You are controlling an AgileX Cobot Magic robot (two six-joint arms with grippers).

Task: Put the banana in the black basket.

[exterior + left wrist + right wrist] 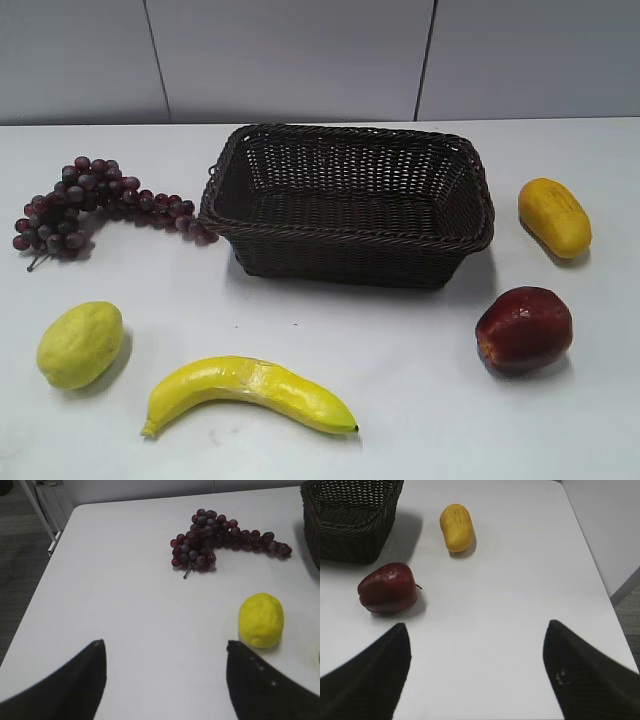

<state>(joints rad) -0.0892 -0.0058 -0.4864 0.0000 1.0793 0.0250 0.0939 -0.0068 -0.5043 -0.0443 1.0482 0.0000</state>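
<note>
The banana (250, 392) lies on the white table at the front, left of centre, curved, with its dark tip to the right. The black basket (345, 240) stands empty at mid-table behind it; its corner shows in the left wrist view (312, 515) and in the right wrist view (357, 520). My left gripper (165, 645) is open and empty above the table's left part. My right gripper (476, 627) is open and empty above the table's right part. Neither gripper shows in the exterior view, and only a sliver of the banana shows at the right edge of the left wrist view.
A lemon (80, 344) (260, 619) lies left of the banana. Dark red grapes (95, 200) (220, 537) lie left of the basket. A red apple (524, 328) (387, 587) and a yellow-orange oval fruit (554, 216) (456, 527) lie on the right. Table edges show in both wrist views.
</note>
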